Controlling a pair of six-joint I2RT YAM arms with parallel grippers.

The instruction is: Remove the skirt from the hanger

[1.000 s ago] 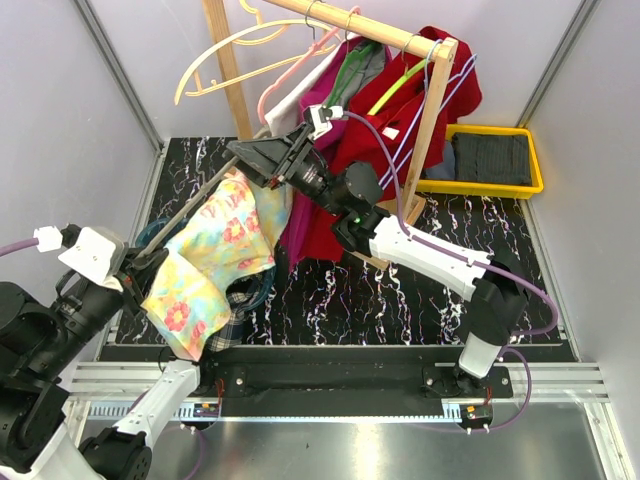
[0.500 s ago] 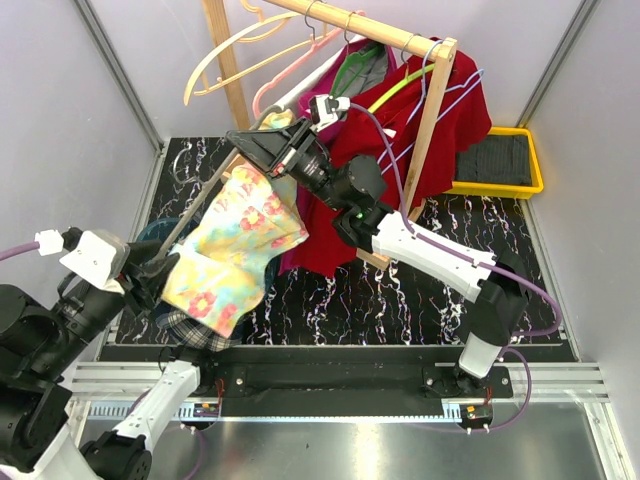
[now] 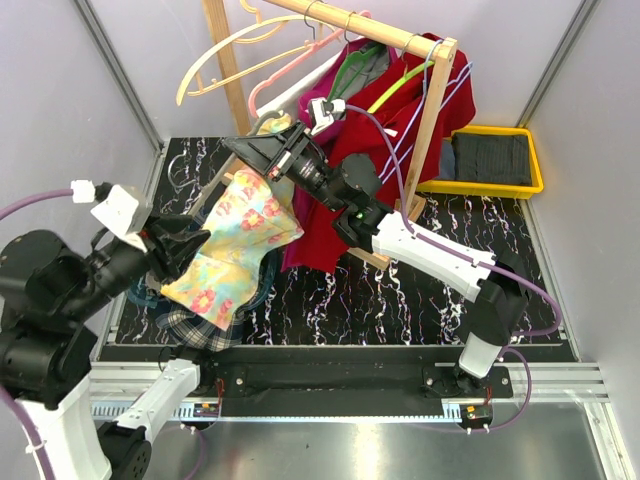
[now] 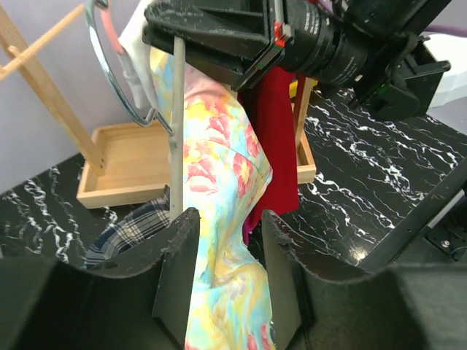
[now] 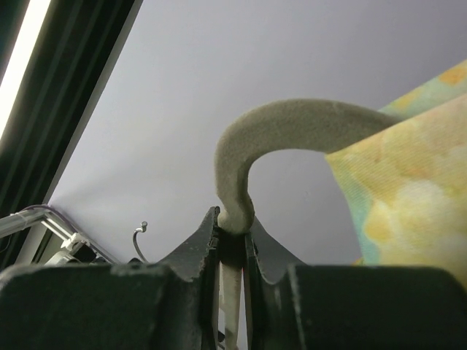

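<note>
The skirt point(image 3: 240, 232), yellow floral cloth, hangs from a grey felt hanger point(image 3: 222, 180) that slopes down to the left. My right gripper point(image 3: 262, 148) is shut on the hanger's upper end. In the right wrist view that gripper point(image 5: 233, 226) pinches the grey hanger point(image 5: 244, 142), with the skirt point(image 5: 408, 189) at the right edge. My left gripper point(image 3: 192, 248) sits at the skirt's lower left. In the left wrist view its jaws point(image 4: 228, 273) stand apart and the skirt point(image 4: 226, 211) hangs loose between the fingers point(image 4: 179, 270).
A wooden rack point(image 3: 372, 30) carries a red garment point(image 3: 375, 150) and empty cream hangers point(image 3: 225, 55). A yellow bin point(image 3: 495, 185) with dark cloth sits at the back right. Plaid cloth point(image 3: 200, 325) lies under the skirt. The rack's wooden base point(image 4: 117, 157) is behind the hanger.
My left gripper has opened and moved up and to the right, onto the skirt's lower part. My right gripper has closed on the hanger; the skirt has bunched towards the middle.
</note>
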